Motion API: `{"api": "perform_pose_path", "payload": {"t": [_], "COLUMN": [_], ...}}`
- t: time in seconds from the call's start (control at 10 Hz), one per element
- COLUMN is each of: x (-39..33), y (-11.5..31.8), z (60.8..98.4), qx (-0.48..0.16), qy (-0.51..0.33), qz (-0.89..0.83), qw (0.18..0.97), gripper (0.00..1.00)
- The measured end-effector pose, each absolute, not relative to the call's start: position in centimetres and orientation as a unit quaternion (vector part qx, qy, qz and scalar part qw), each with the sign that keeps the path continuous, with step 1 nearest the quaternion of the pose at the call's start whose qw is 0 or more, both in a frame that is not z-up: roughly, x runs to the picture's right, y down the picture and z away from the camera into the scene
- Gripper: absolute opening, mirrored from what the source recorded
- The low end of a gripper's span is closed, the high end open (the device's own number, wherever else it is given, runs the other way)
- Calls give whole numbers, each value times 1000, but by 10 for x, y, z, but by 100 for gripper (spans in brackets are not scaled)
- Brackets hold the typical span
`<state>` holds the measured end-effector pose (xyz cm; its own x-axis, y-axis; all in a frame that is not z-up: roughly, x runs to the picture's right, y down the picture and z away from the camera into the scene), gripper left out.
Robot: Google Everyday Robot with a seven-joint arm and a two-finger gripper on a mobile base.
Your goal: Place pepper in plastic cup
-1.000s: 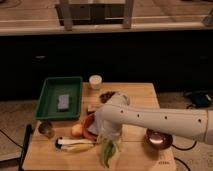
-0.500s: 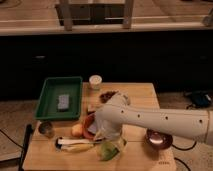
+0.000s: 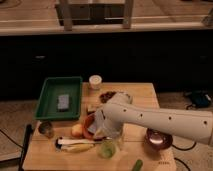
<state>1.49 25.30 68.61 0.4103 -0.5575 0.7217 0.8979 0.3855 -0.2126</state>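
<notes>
The translucent light-green plastic cup (image 3: 107, 148) stands upright near the table's front edge, just below the end of my white arm. My gripper (image 3: 101, 131) is at the arm's end, above and just behind the cup, next to a red bowl. A slender green piece (image 3: 136, 164) lies at the front edge, right of the cup. It may be the pepper, and only its tip shows. I cannot tell whether anything is inside the cup.
A green tray (image 3: 50, 102) holding a grey block sits back left. A white cup (image 3: 95, 81) stands just right of it. A small dark metal cup (image 3: 46, 129), a round orange fruit (image 3: 76, 131) and a pale yellow elongated item (image 3: 77, 146) lie front left. A copper bowl (image 3: 159, 139) sits right.
The tall light-green shape at the cup is gone from there. A green piece now shows at the front edge, right of the cup. The arm has barely moved.
</notes>
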Motion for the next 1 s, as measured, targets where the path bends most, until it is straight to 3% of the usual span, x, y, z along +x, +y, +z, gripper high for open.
{"api": "perform_pose_path", "payload": {"t": [1.0], "x": [13], "y": [249], "z": [686], "qx": [-297], "qy": [-281], "qz": [-466], "qw": [785], "gripper": [77]}}
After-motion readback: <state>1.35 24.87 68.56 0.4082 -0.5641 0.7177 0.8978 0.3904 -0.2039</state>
